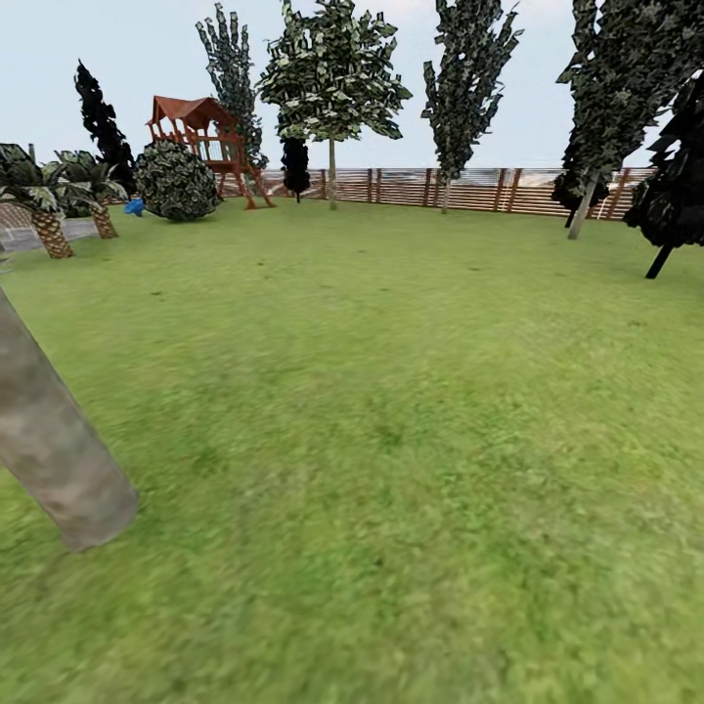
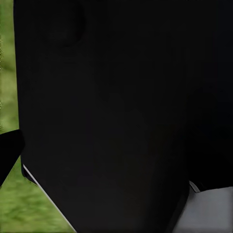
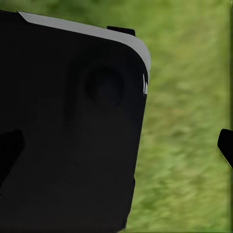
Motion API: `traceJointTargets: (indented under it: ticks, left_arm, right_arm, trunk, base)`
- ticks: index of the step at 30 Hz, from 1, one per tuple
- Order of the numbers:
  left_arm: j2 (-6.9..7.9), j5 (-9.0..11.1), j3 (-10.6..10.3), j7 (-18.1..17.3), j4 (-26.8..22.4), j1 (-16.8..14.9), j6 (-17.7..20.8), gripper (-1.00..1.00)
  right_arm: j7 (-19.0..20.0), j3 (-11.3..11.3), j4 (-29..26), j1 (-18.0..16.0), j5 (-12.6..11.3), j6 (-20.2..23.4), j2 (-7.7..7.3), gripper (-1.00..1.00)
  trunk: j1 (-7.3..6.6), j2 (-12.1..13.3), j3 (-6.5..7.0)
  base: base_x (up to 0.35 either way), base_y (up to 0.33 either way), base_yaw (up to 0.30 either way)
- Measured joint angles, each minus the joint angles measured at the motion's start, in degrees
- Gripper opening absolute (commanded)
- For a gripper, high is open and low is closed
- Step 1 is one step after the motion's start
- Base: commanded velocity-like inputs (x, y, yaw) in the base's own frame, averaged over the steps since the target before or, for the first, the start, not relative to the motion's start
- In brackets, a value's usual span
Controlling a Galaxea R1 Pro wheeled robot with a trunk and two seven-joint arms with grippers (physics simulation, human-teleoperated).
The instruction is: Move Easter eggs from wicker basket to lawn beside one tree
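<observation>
The lawn (image 1: 391,411) spreads wide and green across the head view. The three Easter eggs and the wicker basket are out of view. A thick pale grey-beige tree trunk (image 1: 59,460) leans in at the near left. Another pale-trunked tree (image 1: 332,88) with speckled foliage stands far back by the fence. In the left wrist view my left gripper (image 2: 116,155) faces a black part of the robot's body, with one dark fingertip (image 2: 7,153) at the picture's edge. My right gripper (image 3: 116,150) is open, its fingertips (image 3: 225,145) spread wide over grass and the same black body, holding nothing.
A brown slat fence (image 1: 469,189) closes the garden at the back. A wooden playset (image 1: 205,132), a round bush (image 1: 176,181) and two palms (image 1: 49,225) stand at the far left. Tall trees (image 1: 460,98) line the back, and dark trees (image 1: 670,200) stand at the right.
</observation>
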Motion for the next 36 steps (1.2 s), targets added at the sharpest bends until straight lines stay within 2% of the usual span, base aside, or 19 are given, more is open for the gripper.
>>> traceJointTargets:
  ticks: [36]
  left_arm:
    - [0.05, 0.0, 0.0, 0.0, 0.0, 0.0, 0.0, 1.0]
  right_arm:
    - [0.0, 0.0, 0.0, 0.0, 0.0, 0.0, 0.02, 1.0]
  trunk:
    - [0.0, 0.0, 0.0]
  base:
    - [0.339, 0.0, 0.0]
